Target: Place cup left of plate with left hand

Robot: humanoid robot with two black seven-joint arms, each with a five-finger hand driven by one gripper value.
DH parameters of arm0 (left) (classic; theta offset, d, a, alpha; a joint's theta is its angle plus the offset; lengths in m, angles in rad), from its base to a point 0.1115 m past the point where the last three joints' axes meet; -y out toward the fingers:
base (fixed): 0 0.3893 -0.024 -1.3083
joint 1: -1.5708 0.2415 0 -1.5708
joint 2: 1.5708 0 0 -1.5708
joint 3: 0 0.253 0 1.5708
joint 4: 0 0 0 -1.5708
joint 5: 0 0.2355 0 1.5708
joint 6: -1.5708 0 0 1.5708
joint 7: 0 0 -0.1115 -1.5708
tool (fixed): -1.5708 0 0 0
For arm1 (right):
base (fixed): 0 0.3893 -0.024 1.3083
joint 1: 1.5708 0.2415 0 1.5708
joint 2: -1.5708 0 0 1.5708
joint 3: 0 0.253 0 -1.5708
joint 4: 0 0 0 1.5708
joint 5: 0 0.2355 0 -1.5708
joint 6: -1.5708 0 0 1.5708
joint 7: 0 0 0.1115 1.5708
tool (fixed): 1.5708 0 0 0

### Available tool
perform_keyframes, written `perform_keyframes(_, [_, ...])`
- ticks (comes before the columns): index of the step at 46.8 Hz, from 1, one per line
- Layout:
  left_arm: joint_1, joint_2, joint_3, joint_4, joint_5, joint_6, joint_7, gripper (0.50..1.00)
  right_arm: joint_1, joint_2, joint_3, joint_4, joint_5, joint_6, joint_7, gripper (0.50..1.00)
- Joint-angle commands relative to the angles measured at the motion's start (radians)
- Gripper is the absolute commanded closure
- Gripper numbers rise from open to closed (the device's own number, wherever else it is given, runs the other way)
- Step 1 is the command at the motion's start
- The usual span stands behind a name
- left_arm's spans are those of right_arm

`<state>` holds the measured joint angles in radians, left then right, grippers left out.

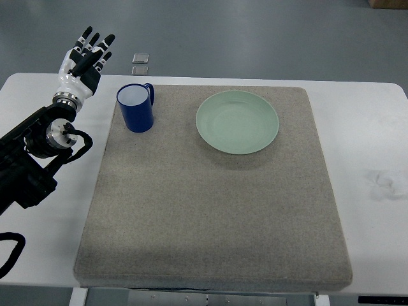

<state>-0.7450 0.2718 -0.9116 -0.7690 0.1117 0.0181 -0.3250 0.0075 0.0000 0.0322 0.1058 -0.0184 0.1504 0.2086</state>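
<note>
A dark blue cup (135, 108) with a white inside stands upright on the grey mat (210, 210), near the mat's far left corner, its handle turned toward the far right. A pale green plate (237, 122) lies on the mat to the cup's right, with a gap between them. My left hand (87, 54) is at the far left of the white table, left of the cup and apart from it. Its fingers (95, 44) are spread and straight and hold nothing.
The white table (370, 127) extends past the mat on both sides. Two small grey squares (141, 63) lie on the floor beyond the table's far edge. A faint smudge (386, 185) marks the table on the right.
</note>
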Motion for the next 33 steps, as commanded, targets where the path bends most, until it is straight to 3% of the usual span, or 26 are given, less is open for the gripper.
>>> perform_keyframes(1, [0.001, 0.0, -0.001, 0.002, 0.0, -0.009, 0.0, 0.508, 0.0, 0.0, 0.0, 0.0, 0.0, 0.0, 0.0, 0.568])
perform_keyframes(33, [-0.008, -0.04, 0.0, 0.036, 0.016, -0.084, -0.006, 0.506, 0.0, 0.0, 0.002, 0.0, 0.0, 0.0, 0.0, 0.568])
